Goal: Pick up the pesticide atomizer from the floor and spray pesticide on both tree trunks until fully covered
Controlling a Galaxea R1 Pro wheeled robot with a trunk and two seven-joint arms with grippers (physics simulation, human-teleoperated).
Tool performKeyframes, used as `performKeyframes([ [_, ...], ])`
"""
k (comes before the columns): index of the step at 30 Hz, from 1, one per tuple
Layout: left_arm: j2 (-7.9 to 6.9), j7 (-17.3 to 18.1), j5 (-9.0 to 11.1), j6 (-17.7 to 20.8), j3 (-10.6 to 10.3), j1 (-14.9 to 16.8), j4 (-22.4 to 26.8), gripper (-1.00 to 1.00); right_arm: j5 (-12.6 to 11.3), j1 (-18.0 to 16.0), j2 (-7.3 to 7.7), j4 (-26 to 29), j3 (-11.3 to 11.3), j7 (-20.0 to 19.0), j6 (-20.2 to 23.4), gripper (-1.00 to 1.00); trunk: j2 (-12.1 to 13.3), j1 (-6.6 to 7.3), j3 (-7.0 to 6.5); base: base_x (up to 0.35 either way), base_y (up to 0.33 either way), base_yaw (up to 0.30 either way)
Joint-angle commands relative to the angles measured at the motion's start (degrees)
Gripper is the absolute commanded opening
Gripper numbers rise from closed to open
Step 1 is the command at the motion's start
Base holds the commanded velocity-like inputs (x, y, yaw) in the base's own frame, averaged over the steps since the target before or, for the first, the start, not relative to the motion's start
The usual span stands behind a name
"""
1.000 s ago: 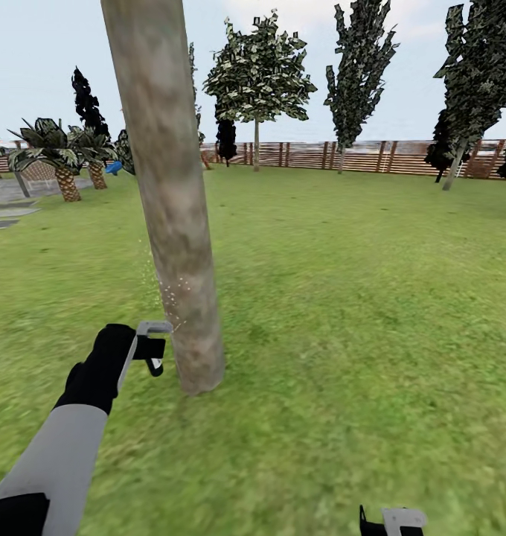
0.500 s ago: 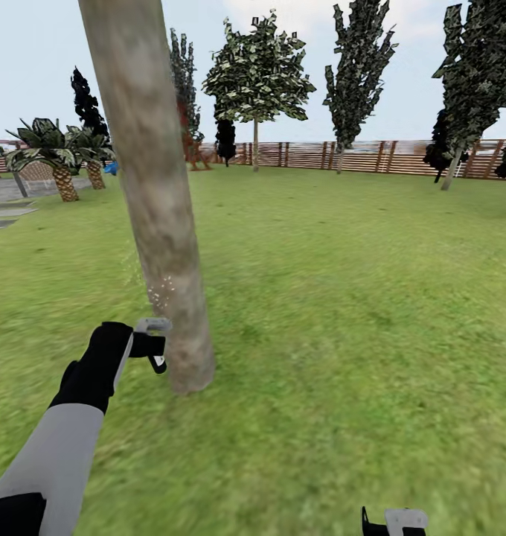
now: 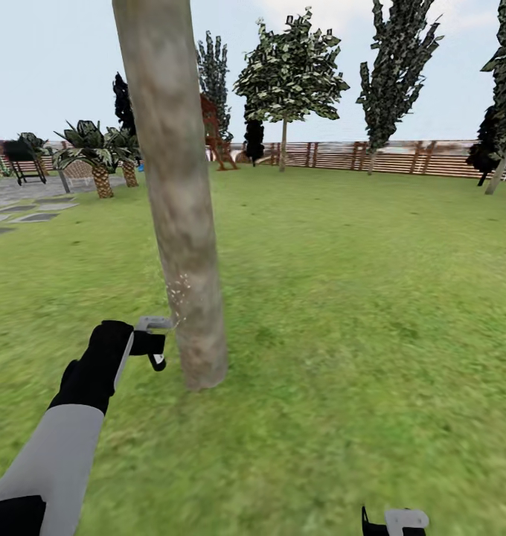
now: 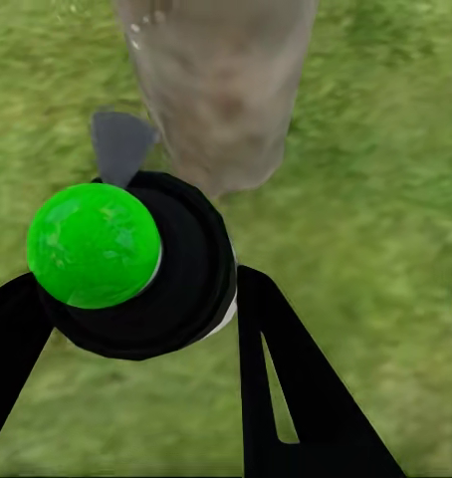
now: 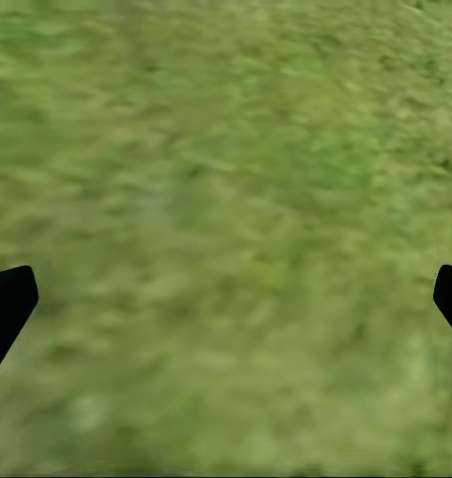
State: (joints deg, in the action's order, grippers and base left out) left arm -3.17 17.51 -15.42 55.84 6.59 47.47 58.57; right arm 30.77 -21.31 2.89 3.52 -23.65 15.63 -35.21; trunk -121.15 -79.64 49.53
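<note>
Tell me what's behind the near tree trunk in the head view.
Behind the tree trunk, grass lawn runs back to a wooden fence; a reddish frame structure and a dark tree peek past it. Whatever lies directly behind the trunk is covered.

Head camera has panned left vs. 0.5 s ago: the whole scene slides right in frame, not object motion. Near tree trunk [image 3: 180, 201] now sits further right and looks more upright. A red play structure [image 3: 216, 134] is now clear of the trunk on its right, and a dark bench-like frame [image 3: 24, 160] plus more grey stepping stones [image 3: 37, 217] have come in at far left. White pesticide [image 3: 180, 292] specks now cluster on the trunk's left edge, at about the same height as before.
</note>
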Motion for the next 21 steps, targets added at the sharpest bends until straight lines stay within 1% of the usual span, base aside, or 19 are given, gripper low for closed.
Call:
performKeyframes([
  [1, 0.03, 0.19, -0.80, 0.15, 0.01, 0.01, 0.05, -1.00, 0.61, -0.05, 0.01, -0.09, -0.26, 0.37, -0.12, 1.00, -0.03, 0.04, 0.05, -0.310, -0.021, 0.024],
  [5, 0.47, 0.07, -0.84, 0.13, -0.25, -0.30, -0.31, -1.00, 0.61, -0.05, 0.01, -0.09, -0.26, 0.37, -0.15, 1.00, -0.03, 0.04, 0.05, -0.072, -0.004, 0.007],
  [6, 0.63, -0.99, -0.75, -0.05, -0.28, -0.40, -0.94, -1.00, 0.61, -0.05, 0.01, -0.09, -0.26, 0.37, -0.14, 1.00, -0.03, 0.04, 0.05, -0.008, 0.000, 0.169],
  [7, 0.76, -1.83, -0.68, -0.13, -0.53, -0.42, -1.10, -1.00, 0.61, -0.05, 0.01, -0.09, -0.26, 0.37, -0.13, 1.00, -0.03, 0.04, 0.05, -0.004, 0.000, 0.222],
  [8, 1.01, -2.62, -0.64, -0.14, -1.36, -0.45, -1.20, -1.00, 0.61, -0.05, 0.01, -0.09, -0.26, 0.37, -0.12, 1.00, -0.03, 0.04, 0.05, -0.002, 0.000, 0.255],
  [10, 1.08, -2.95, -0.65, -0.09, -2.08, -0.45, -1.24, -1.00, 0.61, -0.05, 0.01, -0.08, -0.26, 0.37, -0.12, 1.00, -0.03, 0.04, 0.05, -0.001, 0.000, 0.266],
  [12, -0.09, -3.08, -0.64, -0.07, -2.13, -0.58, -2.57, -1.00, 0.61, -0.05, 0.01, -0.08, -0.26, 0.37, -0.15, 1.00, -0.03, 0.04, 0.05, 0.000, 0.000, 0.276],
  [13, -1.38, -3.08, -0.65, -0.27, -2.13, -1.01, -4.13, -1.00, 0.61, -0.05, 0.01, -0.05, -0.26, 0.37, -0.15, 1.00, -0.03, 0.04, 0.05, 0.000, 0.000, 0.264],
  [15, -3.07, -3.09, -0.69, -0.50, -2.36, -1.50, -5.74, -1.00, 0.61, -0.05, 0.01, -0.06, -0.26, 0.37, -0.15, 1.00, -0.03, 0.04, 0.05, 0.000, 0.000, 0.148],
  [16, -3.36, -3.11, -0.65, -0.57, -2.47, -1.63, -6.13, -1.00, 0.61, -0.05, 0.01, -0.08, -0.26, 0.37, -0.16, 1.00, -0.03, 0.04, 0.05, 0.000, -0.015, 0.051],
  [17, -3.35, -3.14, -0.62, -0.61, -2.58, -1.70, -6.29, -1.00, 0.61, -0.05, 0.01, -0.08, -0.26, 0.37, -0.16, 1.00, -0.03, 0.04, 0.05, 0.000, -0.124, 0.026],
  [21, -2.31, -3.18, -0.58, -0.64, -2.68, -1.76, -5.69, -1.00, 0.61, -0.05, 0.16, -0.02, -0.26, 0.37, -0.18, 1.00, -0.03, 0.04, 0.05, 0.000, -0.226, 0.008],
])
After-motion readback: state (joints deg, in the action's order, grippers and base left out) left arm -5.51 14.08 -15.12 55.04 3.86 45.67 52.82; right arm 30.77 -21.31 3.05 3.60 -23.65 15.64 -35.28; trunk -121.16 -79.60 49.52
